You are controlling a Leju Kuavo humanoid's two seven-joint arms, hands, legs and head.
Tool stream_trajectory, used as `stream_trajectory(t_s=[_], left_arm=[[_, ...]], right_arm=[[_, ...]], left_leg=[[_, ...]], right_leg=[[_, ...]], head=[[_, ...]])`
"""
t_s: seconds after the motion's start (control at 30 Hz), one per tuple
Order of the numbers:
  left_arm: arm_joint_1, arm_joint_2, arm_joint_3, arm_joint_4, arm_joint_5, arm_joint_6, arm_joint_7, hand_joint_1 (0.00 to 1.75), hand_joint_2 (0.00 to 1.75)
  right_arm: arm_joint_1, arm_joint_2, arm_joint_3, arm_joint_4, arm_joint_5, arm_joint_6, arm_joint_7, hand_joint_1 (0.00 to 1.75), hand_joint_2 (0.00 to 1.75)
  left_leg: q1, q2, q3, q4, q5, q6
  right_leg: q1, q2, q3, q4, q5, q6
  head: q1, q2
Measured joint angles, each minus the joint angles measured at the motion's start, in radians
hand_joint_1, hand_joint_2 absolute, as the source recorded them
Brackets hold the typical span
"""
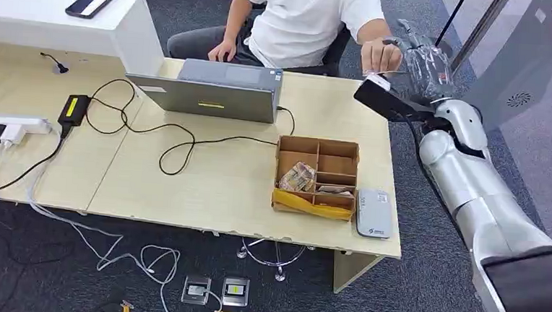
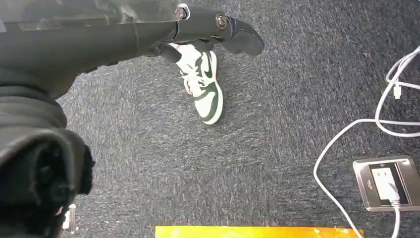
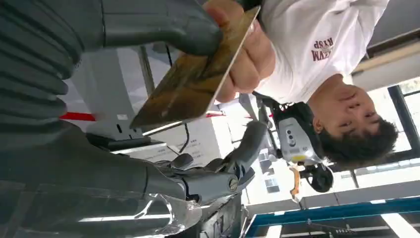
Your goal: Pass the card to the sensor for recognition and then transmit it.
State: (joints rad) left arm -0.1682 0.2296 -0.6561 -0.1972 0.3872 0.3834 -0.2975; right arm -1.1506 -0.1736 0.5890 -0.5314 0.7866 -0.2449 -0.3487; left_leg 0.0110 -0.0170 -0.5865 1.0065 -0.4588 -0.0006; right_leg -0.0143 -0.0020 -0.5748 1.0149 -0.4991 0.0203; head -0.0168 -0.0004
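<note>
My right hand [image 1: 420,55] is raised beyond the table's far right corner, level with a seated person's hand [image 1: 380,57]. Between the two hands is the card [image 1: 377,80], small and pale in the head view. In the right wrist view the card [image 3: 198,74] looks golden-brown. My thumb [image 3: 163,25] lies against one end and the person's fingers [image 3: 247,59] pinch the other. My other fingers [image 3: 233,168] are spread, apart from the card. The white sensor [image 1: 373,213] lies flat near the table's front right corner. My left hand [image 2: 218,29] hangs over the carpet holding nothing.
A cardboard box [image 1: 317,176] with compartments stands left of the sensor. A laptop [image 1: 216,89] sits at the table's far edge, with a charger and black cables [image 1: 165,138] to its left. Floor sockets [image 1: 215,290] and white cables lie under the table's front edge.
</note>
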Motion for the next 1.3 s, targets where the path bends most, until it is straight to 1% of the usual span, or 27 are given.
stream_trajectory(t_s=[1.3], left_arm=[[0.0, 0.0, 0.0, 0.0, 0.0, 0.0, 0.001, 0.0, 0.0]], right_arm=[[0.0, -0.001, 0.041, -0.01, 0.0, 0.002, 0.002, 1.75, 1.75]], left_leg=[[0.0, 0.001, 0.0, 0.0, 0.0, 0.0]], right_leg=[[0.0, 0.001, 0.0, 0.0, 0.0, 0.0]], head=[[0.0, 0.0]])
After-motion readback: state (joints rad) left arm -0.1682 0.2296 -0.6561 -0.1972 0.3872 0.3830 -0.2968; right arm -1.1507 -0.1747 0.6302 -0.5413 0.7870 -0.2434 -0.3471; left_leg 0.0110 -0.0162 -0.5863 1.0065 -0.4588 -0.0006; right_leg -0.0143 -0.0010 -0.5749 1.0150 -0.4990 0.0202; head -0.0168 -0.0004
